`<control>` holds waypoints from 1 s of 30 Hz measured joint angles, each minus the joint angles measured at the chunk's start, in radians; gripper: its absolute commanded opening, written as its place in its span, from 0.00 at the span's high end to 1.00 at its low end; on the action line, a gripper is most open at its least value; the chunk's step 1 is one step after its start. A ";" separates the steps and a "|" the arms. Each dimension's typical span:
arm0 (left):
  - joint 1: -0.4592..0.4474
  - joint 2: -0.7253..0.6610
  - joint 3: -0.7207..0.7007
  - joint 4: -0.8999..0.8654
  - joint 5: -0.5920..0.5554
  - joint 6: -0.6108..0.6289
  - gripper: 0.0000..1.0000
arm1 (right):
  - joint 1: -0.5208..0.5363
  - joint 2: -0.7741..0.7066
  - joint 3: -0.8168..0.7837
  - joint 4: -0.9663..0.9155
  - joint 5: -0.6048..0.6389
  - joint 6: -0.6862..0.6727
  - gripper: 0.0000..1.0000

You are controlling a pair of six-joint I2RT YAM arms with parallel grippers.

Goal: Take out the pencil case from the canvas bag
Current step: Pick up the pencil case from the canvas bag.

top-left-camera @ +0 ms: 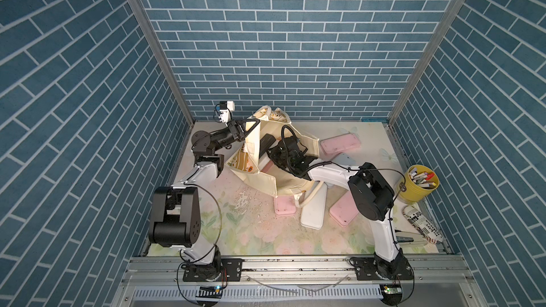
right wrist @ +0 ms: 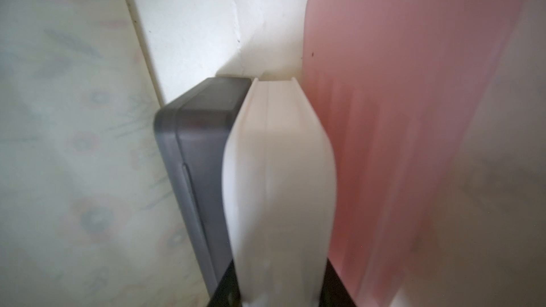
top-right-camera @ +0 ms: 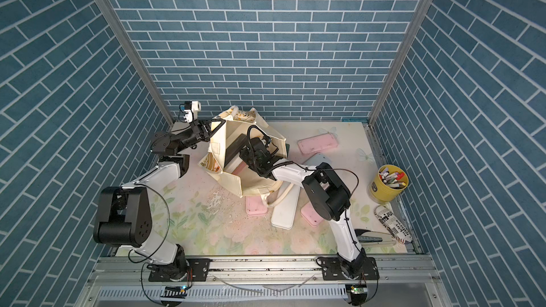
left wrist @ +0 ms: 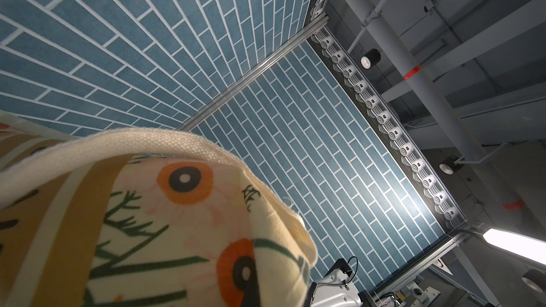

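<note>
The white plastic pencil case (right wrist: 280,172) is down inside the cream canvas bag (top-left-camera: 260,184), standing on edge. My right claw (right wrist: 282,293) is clamped on it, 1 black finger (right wrist: 226,290) pressed to each flat side. In the right wrist view a dark grey plastic case (right wrist: 192,155) stands just beside it on 1 side and a pink plastic case (right wrist: 384,113) on the other, all 3 against the pale bag lining. The view is blurred, so I cannot tell whether the neighbours touch it.

In both top views my right arm reaches into the bag's open mouth from the side, and the claw itself is hidden among the fabric and cables.

My left claw (top-left-camera: 246,129) is pinched shut on the bag's rim at the far corner, holding that edge up off the floral bench (top-left-camera: 251,231). The left wrist view shows the printed panel with gold bands and orange flowers close to the lens.

On the bench near the bag lie 3 pink cases (top-left-camera: 339,144), a long white case (top-left-camera: 314,211) with a bag handle draped over it, and, well apart at the edge, a yellow pen cup (top-left-camera: 413,193).
</note>
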 measured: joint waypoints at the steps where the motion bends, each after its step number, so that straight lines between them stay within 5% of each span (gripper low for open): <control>1: 0.001 0.002 0.000 0.003 -0.001 -0.002 0.95 | 0.000 -0.009 -0.008 -0.003 0.003 -0.001 0.75; 30: 0.028 0.068 0.008 0.029 -0.027 -0.069 0.95 | -0.003 -0.272 -0.142 -0.059 0.089 -0.177 0.81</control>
